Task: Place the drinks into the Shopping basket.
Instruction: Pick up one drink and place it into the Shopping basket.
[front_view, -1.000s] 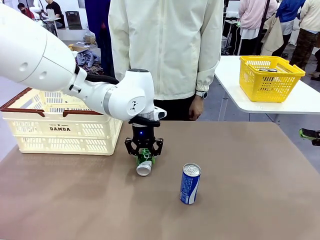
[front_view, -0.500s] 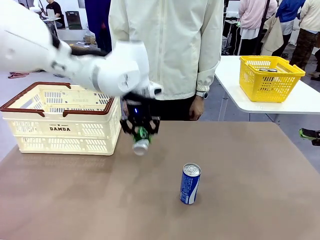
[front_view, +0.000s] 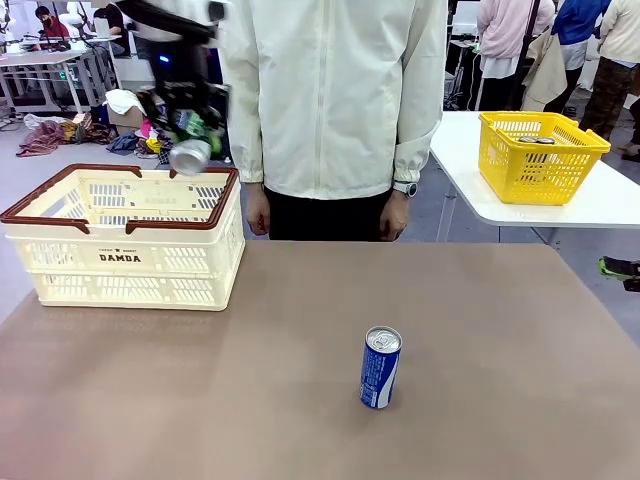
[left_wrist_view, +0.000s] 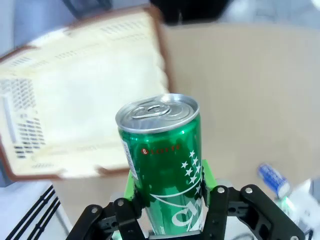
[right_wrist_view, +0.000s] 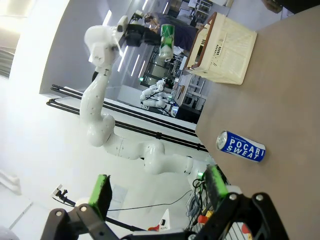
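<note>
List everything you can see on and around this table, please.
large cream plastic lattice basket: one, reddish-brown rim, left end of the brown table.
slim green metal can: one, green with white marks, held in the air by that basket's far right corner.
slim blue and white metal can: one, upright on the table.
small yellow plastic basket: one, on the white side table.
person in a cream jacket: one, standing at the table's far side, arms down.
robot's left hand: one, black with green pads, shut on the green can.
robot's right hand: one, same colours, open, empty.
</note>
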